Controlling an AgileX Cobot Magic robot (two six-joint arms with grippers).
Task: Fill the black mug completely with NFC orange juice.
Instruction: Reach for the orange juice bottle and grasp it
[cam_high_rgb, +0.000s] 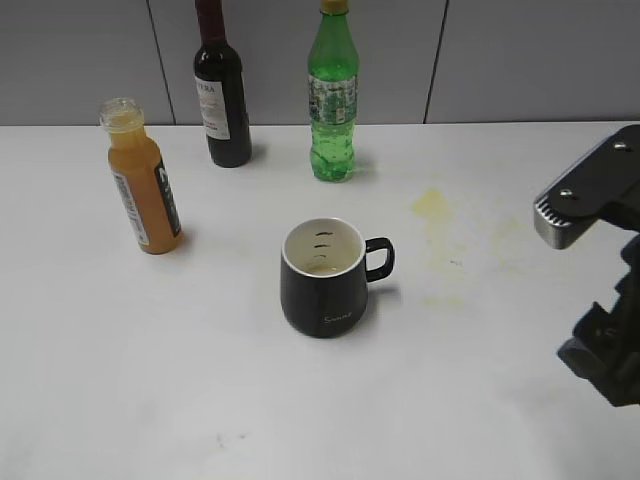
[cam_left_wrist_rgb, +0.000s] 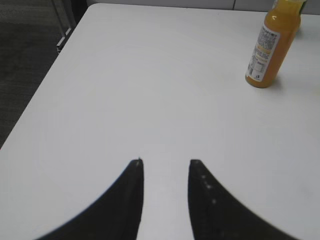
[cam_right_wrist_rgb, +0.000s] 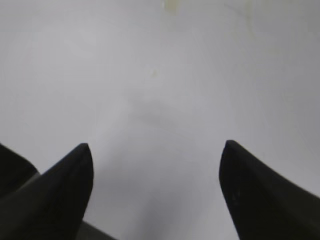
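The left claw (cam_left_wrist_rgb: 166, 161) stands partly open, the right claw (cam_right_wrist_rgb: 156, 145) wide; both hold nothing above the desk (cam_high_rgb: 150, 350). The black mug (cam_high_rgb: 325, 280) sits mid-desk, nearly empty. The uncapped NFC orange juice bottle (cam_high_rgb: 143, 180) stands back-left, mostly full.

White bench (cam_high_rgb: 150, 380) under me, matte, faint yellowish stain (cam_high_rgb: 432, 203) toward its back right. Grey panelled wall (cam_high_rgb: 520, 60) behind, with dark vertical seams. Dark floor (cam_left_wrist_rgb: 25, 65) beyond the bench's left edge (soft, even light).
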